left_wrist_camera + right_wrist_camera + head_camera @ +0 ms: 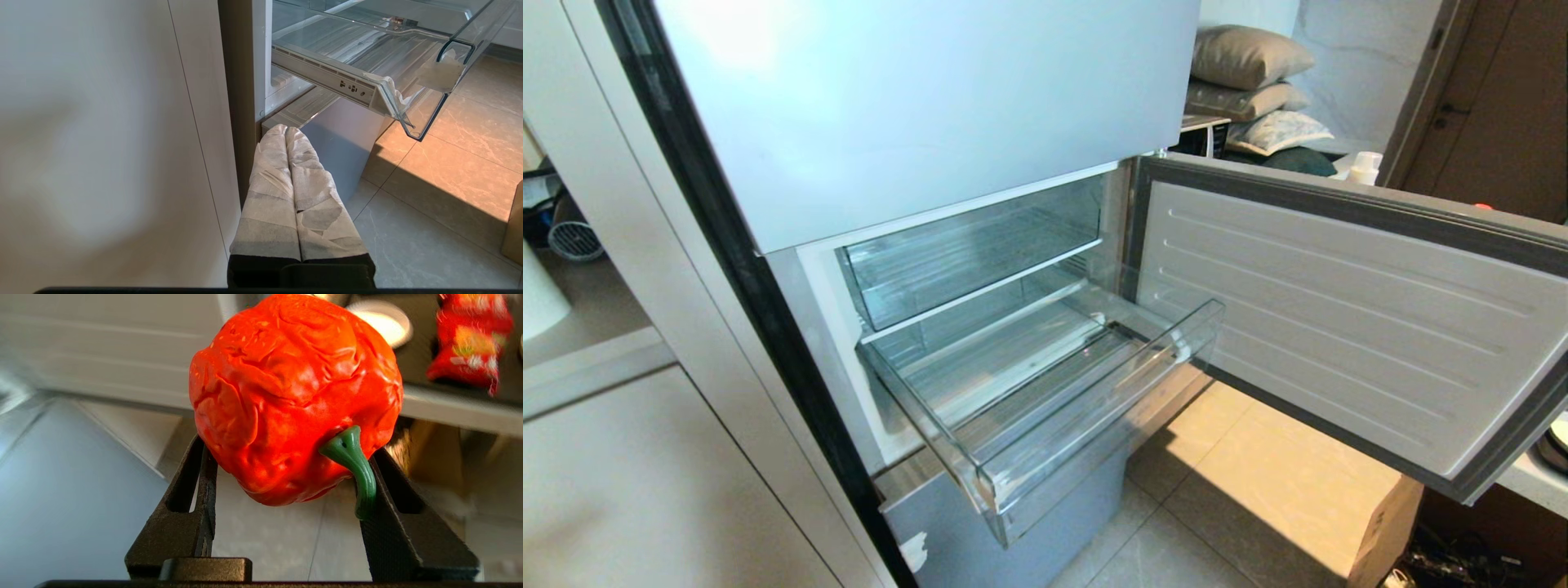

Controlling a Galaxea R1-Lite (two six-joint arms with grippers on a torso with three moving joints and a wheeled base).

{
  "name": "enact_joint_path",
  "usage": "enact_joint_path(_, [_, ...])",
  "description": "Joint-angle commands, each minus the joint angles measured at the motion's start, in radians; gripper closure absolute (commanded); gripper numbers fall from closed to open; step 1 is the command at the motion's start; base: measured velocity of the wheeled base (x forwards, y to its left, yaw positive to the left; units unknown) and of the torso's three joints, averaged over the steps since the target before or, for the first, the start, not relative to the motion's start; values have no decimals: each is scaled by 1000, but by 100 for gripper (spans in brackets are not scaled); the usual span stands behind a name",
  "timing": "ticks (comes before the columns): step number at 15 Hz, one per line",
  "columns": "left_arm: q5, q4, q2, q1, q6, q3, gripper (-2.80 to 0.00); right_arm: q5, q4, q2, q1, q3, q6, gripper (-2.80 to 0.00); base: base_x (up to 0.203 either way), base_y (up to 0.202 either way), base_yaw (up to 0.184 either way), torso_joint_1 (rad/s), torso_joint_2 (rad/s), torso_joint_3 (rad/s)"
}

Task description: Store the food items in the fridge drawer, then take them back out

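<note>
Robot body: two differing grippers

Left gripper [287, 130]: long fingers [267, 192] wrapped in whitish cloth tape, black base. Right gripper [286, 457]: bare black fingers [184, 506], slotted, textured pads.

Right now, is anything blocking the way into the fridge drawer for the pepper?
Nothing visible does: the fridge drawer is pulled out, open-topped and empty. The right end effector holds the red pepper.

Three cameras: one high up on the head, two down on the wrists.

The head camera looks down from above at the pulled-out fridge drawer [1045, 400] and open door [1339, 327]. The left wrist camera sits low beside the cabinet, facing the same drawer [367, 53] from its side. The right wrist camera is pressed close against a red pepper [294, 396].
</note>
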State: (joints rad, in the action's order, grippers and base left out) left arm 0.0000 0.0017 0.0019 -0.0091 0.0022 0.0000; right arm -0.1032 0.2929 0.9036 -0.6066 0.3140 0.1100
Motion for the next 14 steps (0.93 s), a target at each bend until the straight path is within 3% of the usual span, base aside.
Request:
enact_joint_path(1, [0, 0, 1, 0, -1, 0, 0, -52, 56, 211, -95, 25, -2, 0, 0, 0, 0, 0, 0, 0])
enact_joint_path(7, [0, 0, 1, 0, 1, 0, 0, -68, 237, 535, -149, 95, -10, 0, 0, 0, 0, 0, 0, 0])
enact_joint_path(14, [0, 0, 1, 0, -1, 0, 0, -72, 252, 782, -294, 306, -21, 0, 0, 0, 0, 0, 0, 0])
